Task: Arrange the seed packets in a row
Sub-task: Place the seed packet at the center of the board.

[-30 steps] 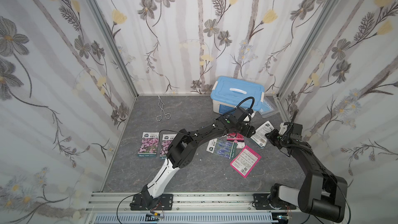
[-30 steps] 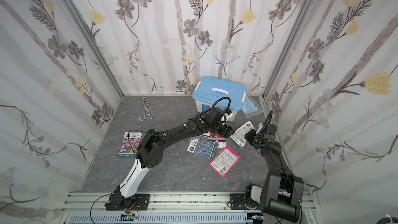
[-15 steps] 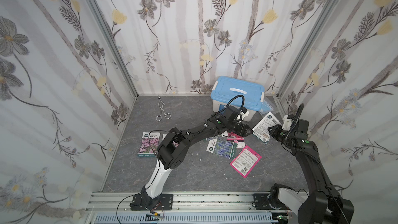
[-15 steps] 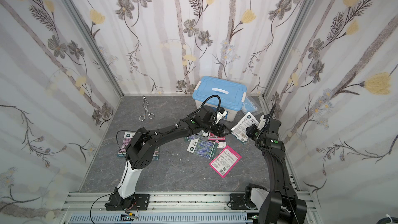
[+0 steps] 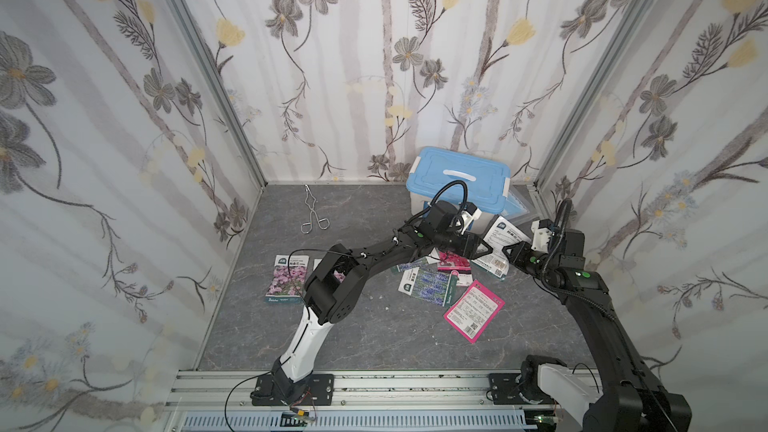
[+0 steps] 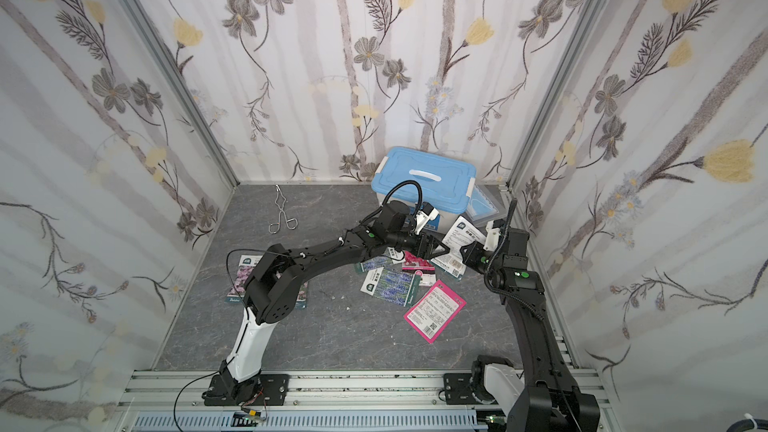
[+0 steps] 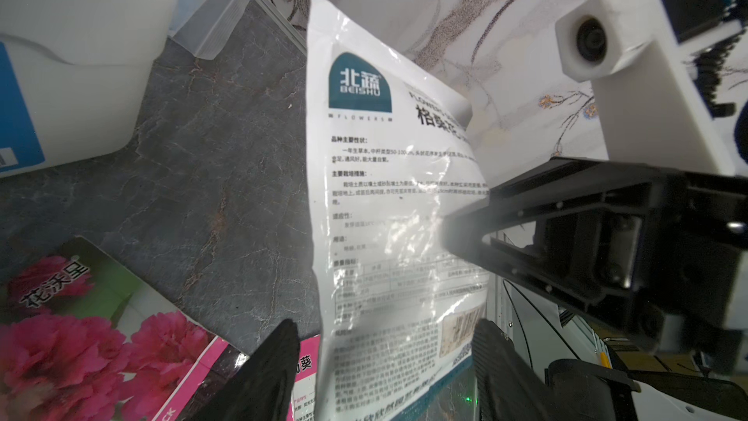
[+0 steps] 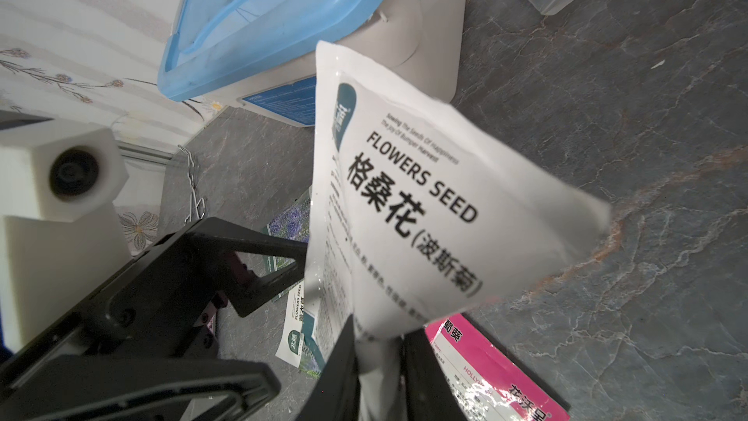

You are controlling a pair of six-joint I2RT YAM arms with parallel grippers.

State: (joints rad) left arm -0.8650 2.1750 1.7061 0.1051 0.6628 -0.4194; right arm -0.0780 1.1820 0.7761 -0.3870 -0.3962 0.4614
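Note:
My right gripper [image 8: 378,338] is shut on the right side edge of a white seed packet [image 8: 425,216], printed back showing, held tilted above the floor [image 5: 500,238] [image 6: 463,236]. My left gripper [image 7: 384,328] is open, and the packet's [image 7: 388,196] lower edge hangs between its fingers without touching them. In both top views the two grippers meet at the packet, left [image 5: 488,248], right [image 5: 506,253]. On the floor lie a carnation packet [image 5: 455,261], a lavender packet [image 5: 428,286], a pink-backed packet [image 5: 473,311] and a pink-flower packet [image 5: 289,280]; the left arm partly covers others.
A blue-lidded white box [image 5: 457,176] stands at the back right, just behind the grippers. A clear pouch [image 5: 517,205] lies beside it against the right wall. Metal tongs [image 5: 311,211] lie at the back left.
The right gripper has lifted the white packet off the floor and raised its arm. The left gripper has risen, and its open fingers straddle the packet's edge.

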